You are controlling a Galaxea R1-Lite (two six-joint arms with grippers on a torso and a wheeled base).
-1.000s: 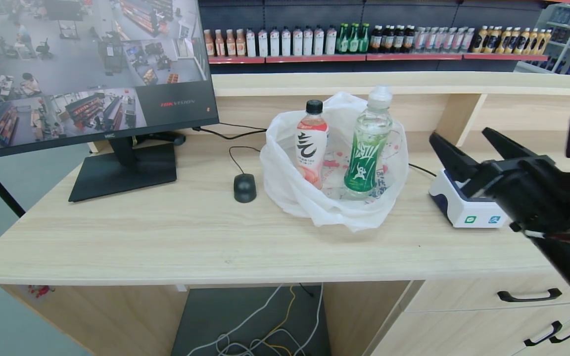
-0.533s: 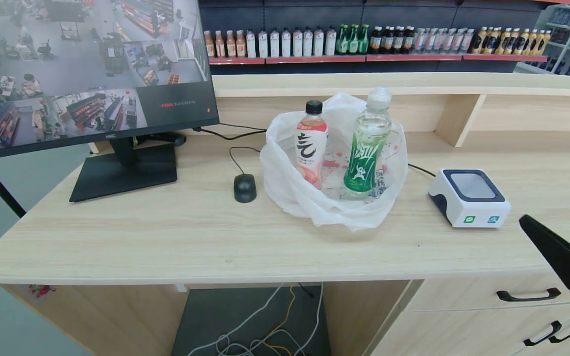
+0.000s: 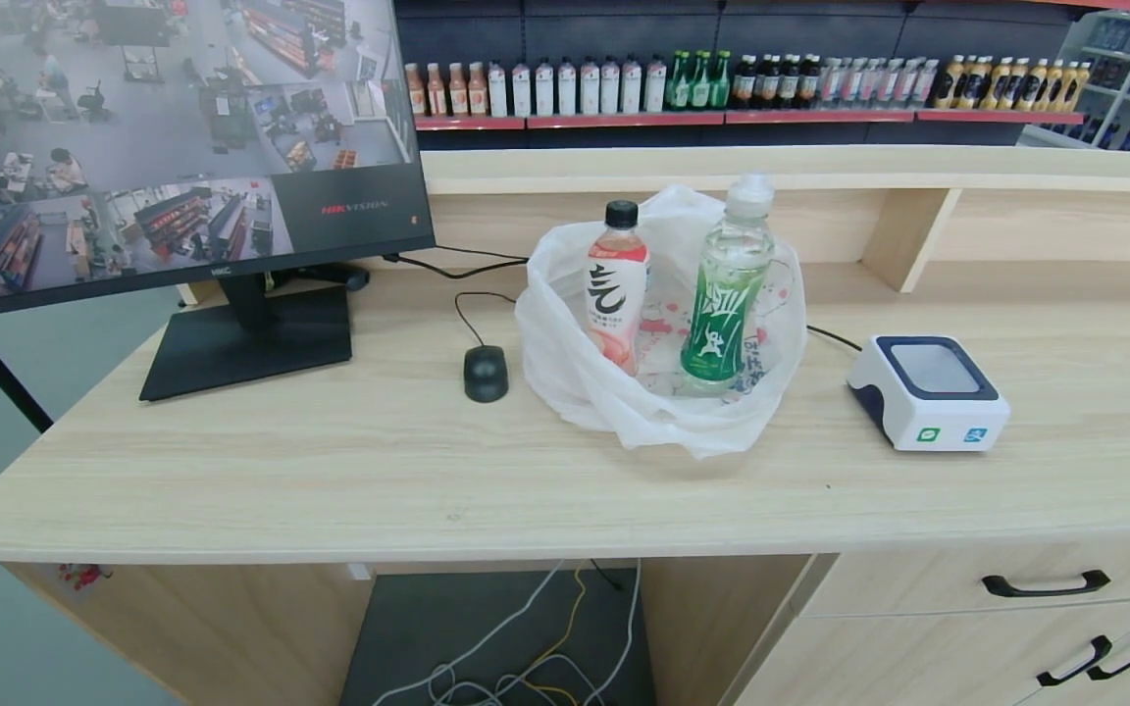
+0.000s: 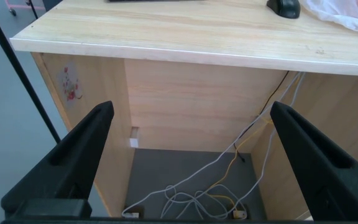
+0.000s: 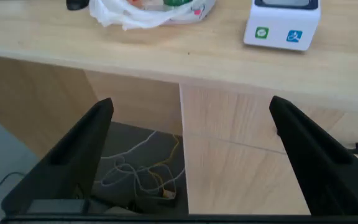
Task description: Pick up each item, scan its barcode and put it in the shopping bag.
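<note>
The pink bottle [image 3: 616,289] and green bottle [image 3: 725,304] stand upright in the bag [image 3: 575,384] on the worktop [image 3: 330,461], near the scanner [image 3: 928,394], so bagging looks done. The left fingers [image 4: 73,162] and right fingers [image 5: 73,155] are spread, empty, low before the worktop, seemingly parked clear.

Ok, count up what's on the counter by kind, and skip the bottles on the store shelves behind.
Shopping bag: 1
Bottles: 2, the pink bottle and the green bottle, both upright in it
Scanner: 1
Mouse: 1
Monitor: 1
Total: 6
</note>
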